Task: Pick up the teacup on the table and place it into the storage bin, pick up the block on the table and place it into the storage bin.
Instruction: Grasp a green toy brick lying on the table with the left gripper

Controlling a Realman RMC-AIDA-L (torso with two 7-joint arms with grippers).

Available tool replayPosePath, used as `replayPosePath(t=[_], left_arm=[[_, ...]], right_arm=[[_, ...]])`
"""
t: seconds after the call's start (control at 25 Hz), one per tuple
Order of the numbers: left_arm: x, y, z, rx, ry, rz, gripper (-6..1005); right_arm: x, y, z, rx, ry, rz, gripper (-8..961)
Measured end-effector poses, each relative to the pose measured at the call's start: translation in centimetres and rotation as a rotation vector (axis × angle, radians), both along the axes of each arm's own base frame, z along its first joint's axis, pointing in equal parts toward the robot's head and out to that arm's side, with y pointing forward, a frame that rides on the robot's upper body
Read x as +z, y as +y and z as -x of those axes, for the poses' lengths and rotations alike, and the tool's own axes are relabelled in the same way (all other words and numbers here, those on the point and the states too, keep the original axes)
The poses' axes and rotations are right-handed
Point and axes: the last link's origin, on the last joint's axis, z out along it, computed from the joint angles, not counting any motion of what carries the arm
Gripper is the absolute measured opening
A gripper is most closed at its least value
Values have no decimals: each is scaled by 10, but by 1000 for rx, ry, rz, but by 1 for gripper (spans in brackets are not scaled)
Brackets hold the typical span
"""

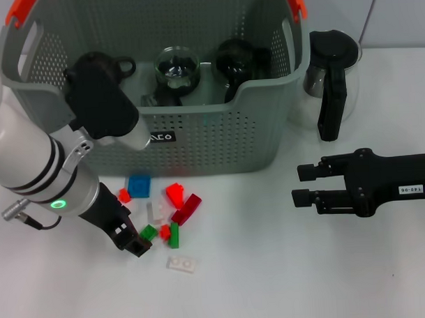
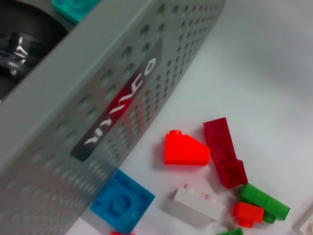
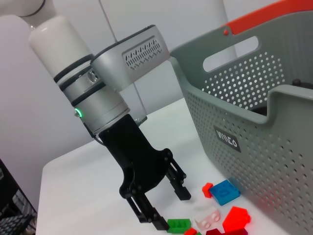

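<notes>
The left pincer [image 1: 130, 235], released, hovers at the block pile's outer edge; the green block [image 1: 148, 232] lies just beside its fingertips, toward the storage bin [image 1: 219, 141].

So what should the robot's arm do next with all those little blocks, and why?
Probably lower the left pincer a little onto the nearest block, the green block. The pincer is open and hovers just above the table, beside the scattered blocks, gripping nothing. The storage bin stands right behind them, and the right pincer waits off to the side.
</notes>
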Motion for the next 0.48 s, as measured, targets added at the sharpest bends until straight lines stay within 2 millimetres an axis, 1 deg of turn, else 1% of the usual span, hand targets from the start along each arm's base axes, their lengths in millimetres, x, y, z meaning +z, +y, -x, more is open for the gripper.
replayPosePath(t=[0.24,0.48], left_arm=[[-7,-2,-5,-17,14,10,706],[-11,-1,-6,-33,52,1,697]], right_arm=[[0,-1,0,0,0,2,583],[0,-1,0,1,-1,5,583]])
